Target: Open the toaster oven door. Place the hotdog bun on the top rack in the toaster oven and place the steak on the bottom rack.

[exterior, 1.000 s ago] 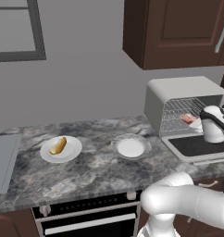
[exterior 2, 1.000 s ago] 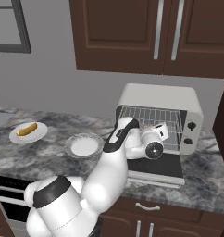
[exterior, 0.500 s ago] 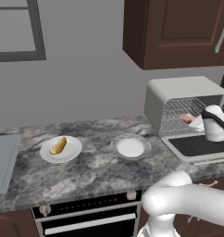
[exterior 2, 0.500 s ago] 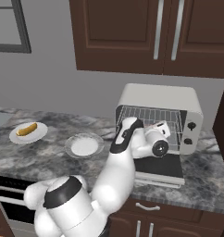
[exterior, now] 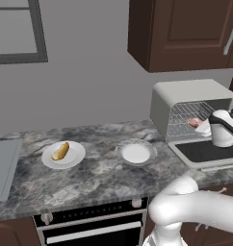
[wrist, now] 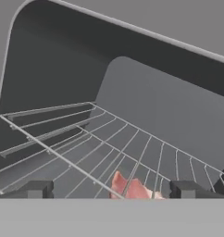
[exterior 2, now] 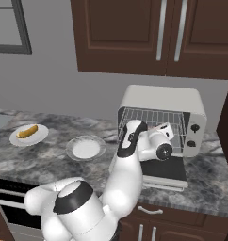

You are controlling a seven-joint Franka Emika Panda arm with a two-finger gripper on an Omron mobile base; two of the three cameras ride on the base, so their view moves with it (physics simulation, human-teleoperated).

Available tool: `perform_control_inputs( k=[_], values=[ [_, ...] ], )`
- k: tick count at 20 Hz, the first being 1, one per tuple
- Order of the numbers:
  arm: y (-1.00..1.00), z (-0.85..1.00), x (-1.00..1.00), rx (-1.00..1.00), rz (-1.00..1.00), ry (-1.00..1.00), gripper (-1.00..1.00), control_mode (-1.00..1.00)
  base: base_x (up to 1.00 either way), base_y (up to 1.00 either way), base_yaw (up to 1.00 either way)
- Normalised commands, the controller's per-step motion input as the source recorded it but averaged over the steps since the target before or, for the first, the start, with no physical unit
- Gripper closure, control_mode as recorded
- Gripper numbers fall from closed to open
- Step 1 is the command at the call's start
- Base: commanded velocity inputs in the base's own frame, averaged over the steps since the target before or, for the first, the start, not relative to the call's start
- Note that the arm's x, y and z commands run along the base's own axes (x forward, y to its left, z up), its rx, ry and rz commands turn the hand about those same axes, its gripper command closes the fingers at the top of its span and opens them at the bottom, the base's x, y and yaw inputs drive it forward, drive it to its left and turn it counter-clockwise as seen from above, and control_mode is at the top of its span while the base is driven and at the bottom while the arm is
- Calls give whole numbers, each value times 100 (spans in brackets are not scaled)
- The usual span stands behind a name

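grey toaster oven [exterior 2: 160, 101] sits on marble bench [exterior: 99, 175], its door [exterior 2: 165, 170] folded down flat. pincer [wrist: 112, 190] open, empty, at the oven mouth. pink steak [wrist: 132, 189] lies on a wire rack [wrist: 109, 152] just beyond the fingertips [wrist: 35, 190]; cannot tell which rack. hotdog bun [exterior: 60, 151] rests on white plate [exterior: 75, 154] far left; second plate [exterior: 135, 153] sits between.

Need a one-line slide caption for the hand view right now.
Open gripper looks into the toaster oven, the steak lying on a wire rack between its fingers.
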Motion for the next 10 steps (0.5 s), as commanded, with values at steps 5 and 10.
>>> perform_control_inputs(
  k=[5, 10],
  values=[
    [0, -19, 12, -1, 0, 0, -100, -100, 0, 0, 0],
    [0, -6, 22, -1, 0, -5, -100, -100, 0, 0, 0]
  ],
)
